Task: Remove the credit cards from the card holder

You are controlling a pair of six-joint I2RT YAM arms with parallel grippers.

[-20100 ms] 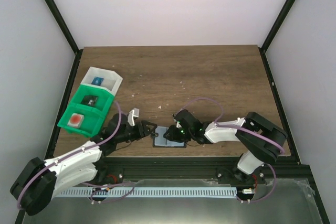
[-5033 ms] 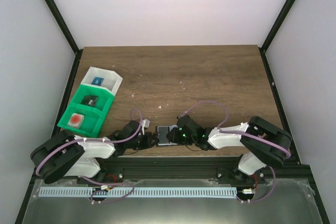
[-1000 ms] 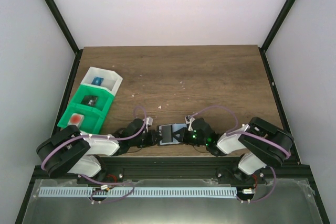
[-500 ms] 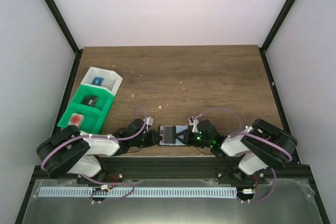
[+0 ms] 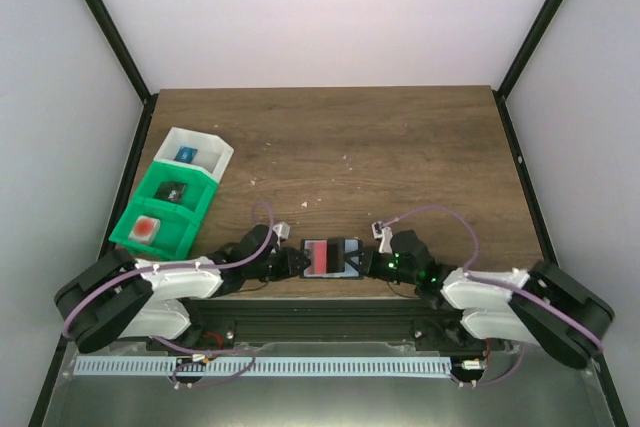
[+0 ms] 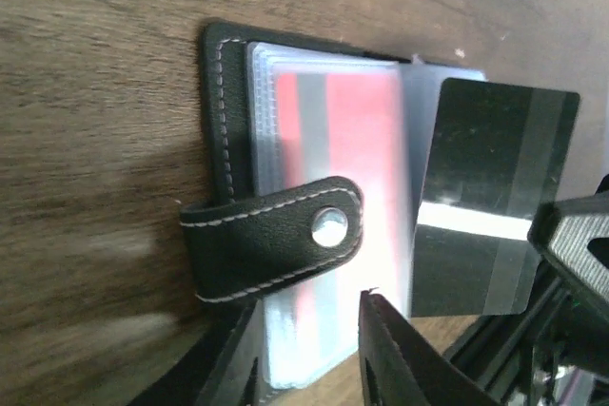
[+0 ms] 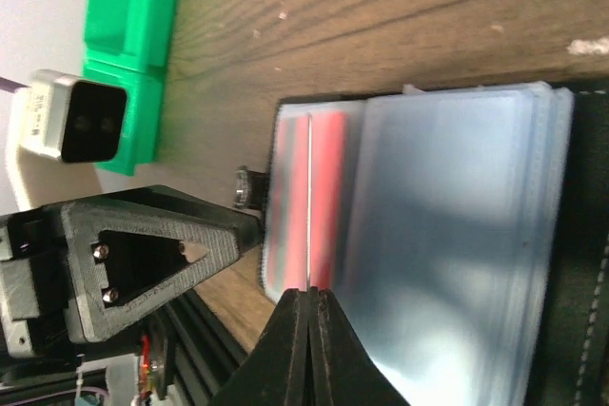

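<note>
At the far left of the surface (image 5: 420,147) stand the green and white bins (image 5: 168,199), well apart from the work and not involved in this step. The left end effector (image 5: 292,263) lies low at the near edge, its fingers (image 6: 395,358) set astride the left border of the card holder (image 6: 221,111). They are opening, not clamped on it; a clamp would anchor the holder so that a pull from the other side extracts a card rather than dragging the whole wallet. The holder lies open and flat near the front edge, between the two arms, with its strap (image 6: 276,240) folded across the clear sleeves. A red card (image 6: 366,130) sits inside a sleeve — not yet removed. Just right of it, a black card (image 6: 485,187) with a pale stripe stands mostly clear of the sleeves, gripped at its right edge. The right end effector (image 7: 306,306) is closed on this card, which shows edge-on as a thin line between its fingers. Judged stage: one extraction nearly complete — the card likely needs a straight outward draw, then a handover to the left end effector.
</note>
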